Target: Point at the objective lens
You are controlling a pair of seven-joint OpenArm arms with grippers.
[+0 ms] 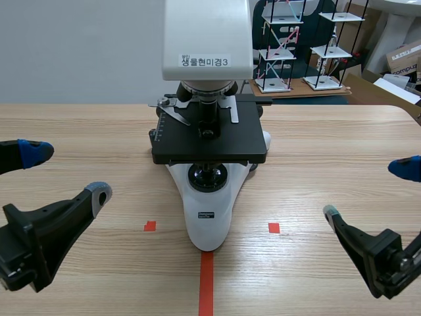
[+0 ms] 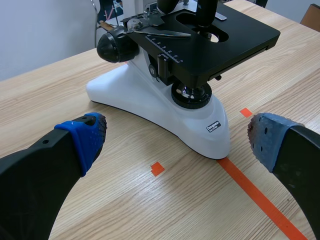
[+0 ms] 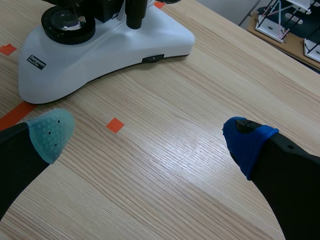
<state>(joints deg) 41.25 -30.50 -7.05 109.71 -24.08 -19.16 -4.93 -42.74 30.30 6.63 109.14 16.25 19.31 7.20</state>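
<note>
In the scene view, a white microscope [image 1: 209,197] is seen at the middle of the worktop [image 1: 329,145], nearer its far edge, with the narrow tip of its base [image 1: 209,227] turned toward the near edge and set at the head of the orange-red tape line [image 1: 206,283]. The objective lens [image 1: 209,110] is found under the white head, its long axis upright and its tip pointed straight down at the black stage [image 1: 197,146]. The left gripper [image 1: 66,173] is held near the left edge and the right gripper [image 1: 368,189] near the right edge, both well apart from the microscope and both spread wide with nothing between the pads. In the left wrist view, the released left gripper [image 2: 175,137] is shown low over the wood, with the base ahead of it and the dark barrel of the objective lens [image 2: 205,15] standing upright over the stage opening beyond. In the right wrist view, the right gripper [image 3: 147,137] is likewise seen released over bare wood; the base and its round lamp housing [image 3: 67,22] lie ahead of it, while the lens itself is not shown.
</note>
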